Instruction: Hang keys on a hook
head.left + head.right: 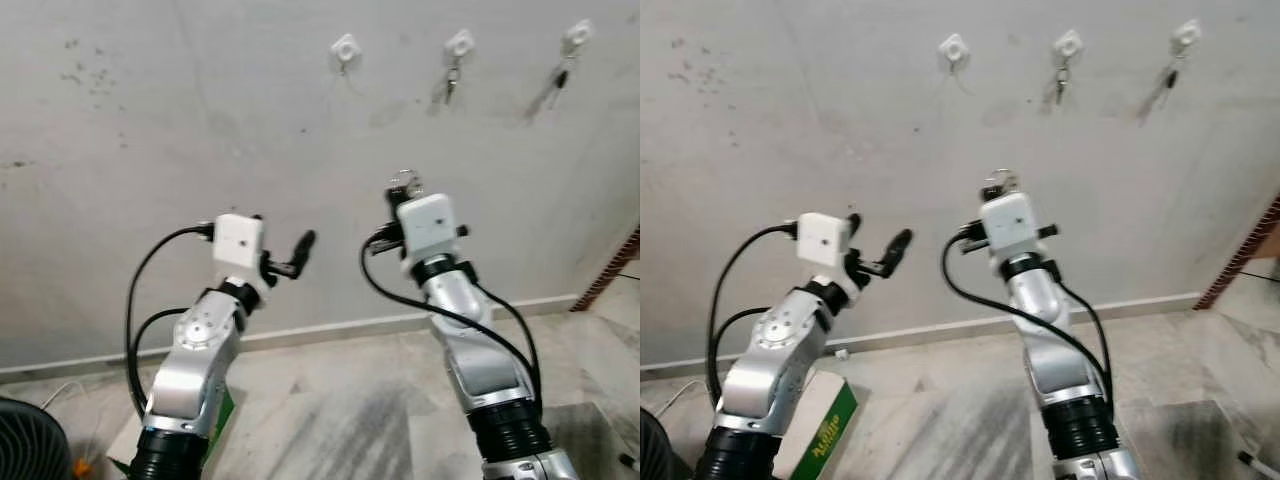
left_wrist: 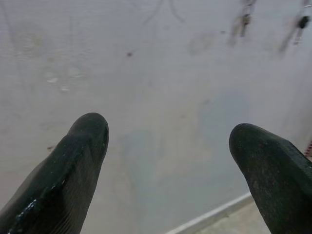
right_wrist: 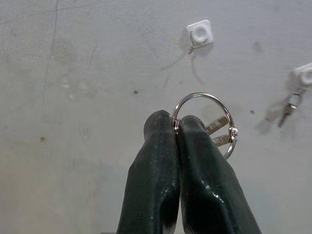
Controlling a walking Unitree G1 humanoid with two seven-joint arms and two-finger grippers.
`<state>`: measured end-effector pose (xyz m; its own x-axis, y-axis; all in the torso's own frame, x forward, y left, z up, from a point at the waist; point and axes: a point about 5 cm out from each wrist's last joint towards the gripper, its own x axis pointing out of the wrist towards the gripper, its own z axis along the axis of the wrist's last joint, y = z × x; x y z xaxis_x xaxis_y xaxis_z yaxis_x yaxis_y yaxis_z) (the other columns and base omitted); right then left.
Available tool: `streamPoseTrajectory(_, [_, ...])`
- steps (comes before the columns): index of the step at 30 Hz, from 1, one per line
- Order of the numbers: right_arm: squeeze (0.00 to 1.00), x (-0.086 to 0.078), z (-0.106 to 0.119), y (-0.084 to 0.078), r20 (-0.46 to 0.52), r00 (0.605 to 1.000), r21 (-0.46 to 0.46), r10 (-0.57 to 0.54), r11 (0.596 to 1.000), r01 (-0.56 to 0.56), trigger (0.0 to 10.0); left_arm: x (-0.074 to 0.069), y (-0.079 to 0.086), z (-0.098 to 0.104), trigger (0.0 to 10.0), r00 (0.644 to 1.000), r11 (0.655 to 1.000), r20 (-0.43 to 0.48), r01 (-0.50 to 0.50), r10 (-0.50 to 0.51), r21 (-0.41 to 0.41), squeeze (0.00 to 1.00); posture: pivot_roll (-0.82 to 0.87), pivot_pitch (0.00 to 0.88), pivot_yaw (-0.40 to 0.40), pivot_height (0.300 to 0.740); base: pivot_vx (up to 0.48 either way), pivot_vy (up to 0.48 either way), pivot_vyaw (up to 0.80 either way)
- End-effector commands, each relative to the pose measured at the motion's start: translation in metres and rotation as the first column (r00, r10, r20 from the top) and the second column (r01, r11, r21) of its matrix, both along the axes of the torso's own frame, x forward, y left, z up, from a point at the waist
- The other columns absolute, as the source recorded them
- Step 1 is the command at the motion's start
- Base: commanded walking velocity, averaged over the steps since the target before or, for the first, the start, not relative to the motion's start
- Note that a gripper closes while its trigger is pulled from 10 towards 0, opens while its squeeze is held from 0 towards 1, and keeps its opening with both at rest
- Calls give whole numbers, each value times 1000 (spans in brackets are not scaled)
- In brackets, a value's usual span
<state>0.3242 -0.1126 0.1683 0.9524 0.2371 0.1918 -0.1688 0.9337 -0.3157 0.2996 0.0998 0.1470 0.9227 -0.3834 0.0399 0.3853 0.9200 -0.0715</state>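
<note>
Three white hooks are stuck high on the grey wall. The leftmost hook (image 1: 345, 48) is bare; the middle hook (image 1: 459, 44) and the right hook (image 1: 577, 35) each carry hanging keys. My right gripper (image 3: 176, 122) is shut on a silver key ring (image 3: 207, 122) with keys behind it. It is raised toward the wall, below and a little right of the bare hook (image 3: 200, 33), and apart from it. My left gripper (image 1: 282, 232) is raised to the left, open and holding nothing, its fingertips (image 2: 87, 131) facing the plain wall.
A green and white box (image 1: 820, 430) lies on the marble floor by my left arm. A dark round object (image 1: 30, 440) sits at the bottom left. A red-brown slanted edge (image 1: 615, 270) stands at the right. A white baseboard (image 1: 330, 328) runs along the wall's foot.
</note>
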Motion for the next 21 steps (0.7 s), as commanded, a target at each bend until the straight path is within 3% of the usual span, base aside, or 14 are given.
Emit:
streamPoseTrajectory(1, [0,0,4,-4,15,1000,-2,-9,1000,9,10000,-1,-5,0,10000,1000,1000,-2,15,-15,6,0,-8,0,53,740,442,0,400])
streamPoseTrajectory(4, [0,0,3,-4,14,1000,-3,-8,1000,8,10000,-1,-6,-1,10000,1000,1000,-10,11,-11,4,0,-9,0,52,740,315,0,404])
streamPoseTrajectory(14, [0,0,4,-3,15,1000,-8,-4,1000,4,10000,-1,-8,-1,10000,1000,1000,-4,8,-8,-13,0,-13,0,47,740,0,0,0])
streamPoseTrajectory(21, [0,1,5,-2,21,1000,-17,3,1000,-2,10000,0,-9,-1,10000,1000,1000,-5,8,-8,-15,0,-11,0,43,740,0,-287,0])
